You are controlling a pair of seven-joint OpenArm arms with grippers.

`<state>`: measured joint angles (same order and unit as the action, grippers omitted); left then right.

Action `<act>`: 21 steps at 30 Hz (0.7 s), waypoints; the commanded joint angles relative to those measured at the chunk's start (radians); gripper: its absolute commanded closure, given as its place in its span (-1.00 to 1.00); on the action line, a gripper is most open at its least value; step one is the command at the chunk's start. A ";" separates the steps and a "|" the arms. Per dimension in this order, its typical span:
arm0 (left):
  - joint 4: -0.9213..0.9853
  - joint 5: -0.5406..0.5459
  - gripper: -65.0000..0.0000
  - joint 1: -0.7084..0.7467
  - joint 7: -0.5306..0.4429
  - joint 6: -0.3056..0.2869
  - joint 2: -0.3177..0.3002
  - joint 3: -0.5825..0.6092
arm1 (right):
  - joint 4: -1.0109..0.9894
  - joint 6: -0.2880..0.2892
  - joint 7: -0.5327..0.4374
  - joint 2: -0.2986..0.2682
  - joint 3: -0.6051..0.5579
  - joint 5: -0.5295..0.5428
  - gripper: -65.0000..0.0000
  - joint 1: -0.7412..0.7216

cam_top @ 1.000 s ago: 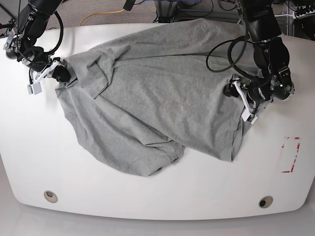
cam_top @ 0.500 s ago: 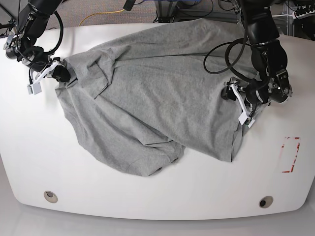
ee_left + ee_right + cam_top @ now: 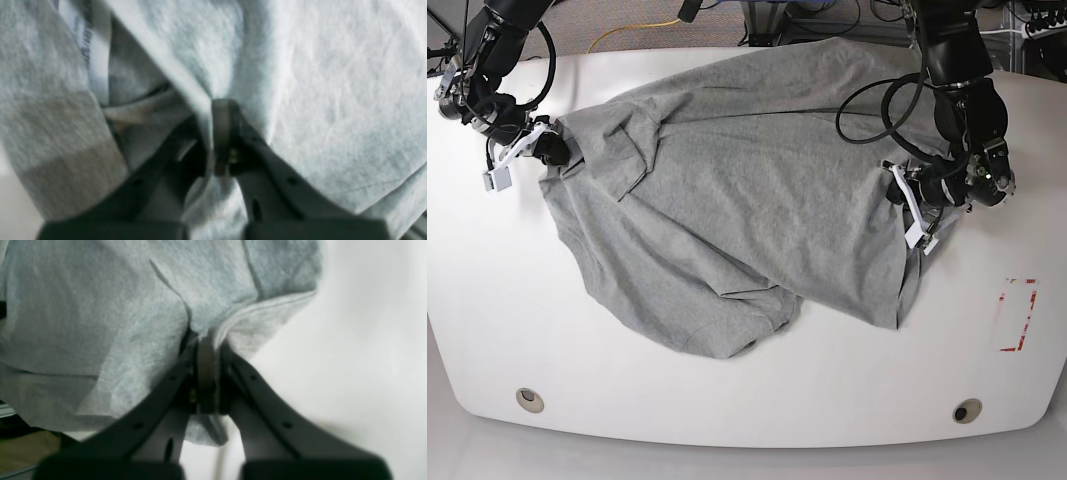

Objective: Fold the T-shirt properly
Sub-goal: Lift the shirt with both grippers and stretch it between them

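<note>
Pinching grey T-shirt (image 3: 757, 200) at both ends on the white table (image 3: 627, 400), L gripper (image 3: 213, 140) & R gripper (image 3: 215, 376) each clamped on a fold of cloth, prob. mid-fold, so next move likely needs a level lift w/ both arms, then laying fabric over.

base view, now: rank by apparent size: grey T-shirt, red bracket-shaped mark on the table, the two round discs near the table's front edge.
1. grey T-shirt
2. red bracket-shaped mark
3. left-side disc and right-side disc: too alike to rank
</note>
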<state>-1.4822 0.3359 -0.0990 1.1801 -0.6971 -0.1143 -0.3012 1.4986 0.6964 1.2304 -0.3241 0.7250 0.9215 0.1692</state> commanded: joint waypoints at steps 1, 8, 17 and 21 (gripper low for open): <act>-0.018 0.013 1.00 -0.009 -0.049 -0.001 -0.008 -0.002 | 0.018 0.002 -0.022 -0.020 0.006 0.021 1.00 -0.009; -0.068 0.022 1.00 0.000 -0.052 -0.001 -0.008 -0.028 | 0.018 0.002 -0.021 -0.027 0.006 0.024 1.00 -0.013; -0.203 0.022 1.00 -0.055 -0.010 -0.001 -0.005 -0.095 | 0.015 0.002 -0.021 -0.056 0.000 0.017 1.00 -0.078; -0.280 0.035 1.00 -0.083 -0.007 -0.001 -0.005 -0.094 | 0.015 0.002 -0.021 -0.079 -0.002 0.017 1.00 -0.121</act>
<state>-1.7031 0.3443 -0.1436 1.1900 -0.6975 -0.1081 -0.3939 1.4967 0.6968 1.2324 -0.3645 0.7189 0.9207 0.0734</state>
